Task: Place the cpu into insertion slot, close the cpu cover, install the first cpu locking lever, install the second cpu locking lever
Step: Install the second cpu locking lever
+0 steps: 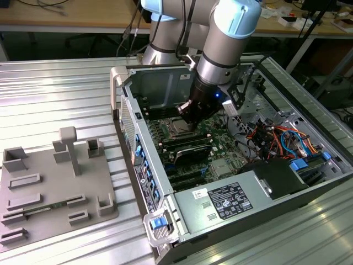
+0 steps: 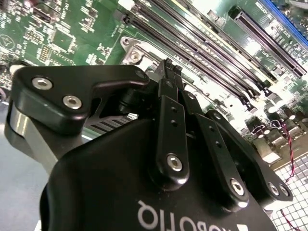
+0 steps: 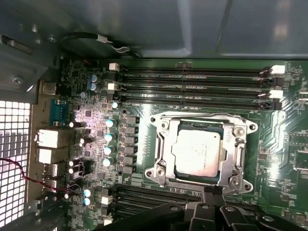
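Tool (image 2: 168, 65) tips together, holding nothing, just beside cpu (image 3: 198, 153).

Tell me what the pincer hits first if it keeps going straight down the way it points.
Probably the silver metal surround of the square socket on the green motherboard, at the edge nearest the pincer; the dull silver square chip lies just beyond. Depth is unclear.

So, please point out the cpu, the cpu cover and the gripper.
cpu (image 3: 198, 152), first wrist view: middle of its silver top.
cpu cover (image 3: 239, 147), first wrist view: one side bar of the metal frame.
gripper (image 2: 169, 67), second wrist view: between the fingertips.
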`<state>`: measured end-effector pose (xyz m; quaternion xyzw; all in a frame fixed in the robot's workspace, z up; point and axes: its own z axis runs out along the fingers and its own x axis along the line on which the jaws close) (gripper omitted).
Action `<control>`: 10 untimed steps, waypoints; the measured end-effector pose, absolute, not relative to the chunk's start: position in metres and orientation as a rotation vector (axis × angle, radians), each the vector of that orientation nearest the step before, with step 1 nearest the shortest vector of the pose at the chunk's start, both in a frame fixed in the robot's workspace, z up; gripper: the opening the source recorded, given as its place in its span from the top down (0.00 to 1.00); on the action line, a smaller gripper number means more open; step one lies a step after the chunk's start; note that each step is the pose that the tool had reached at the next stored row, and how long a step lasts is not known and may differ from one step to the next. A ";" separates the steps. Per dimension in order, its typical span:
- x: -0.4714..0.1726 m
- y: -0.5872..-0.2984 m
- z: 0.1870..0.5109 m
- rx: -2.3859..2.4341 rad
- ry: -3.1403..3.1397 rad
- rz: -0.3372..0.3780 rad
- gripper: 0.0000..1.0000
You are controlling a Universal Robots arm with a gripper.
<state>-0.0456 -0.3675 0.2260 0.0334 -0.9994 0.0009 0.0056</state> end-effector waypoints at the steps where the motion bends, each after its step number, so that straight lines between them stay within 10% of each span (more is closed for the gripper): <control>1: -0.047 -0.367 0.226 0.104 -3.129 0.003 0.89; 10: -0.046 -0.371 0.229 0.104 -3.128 0.005 0.89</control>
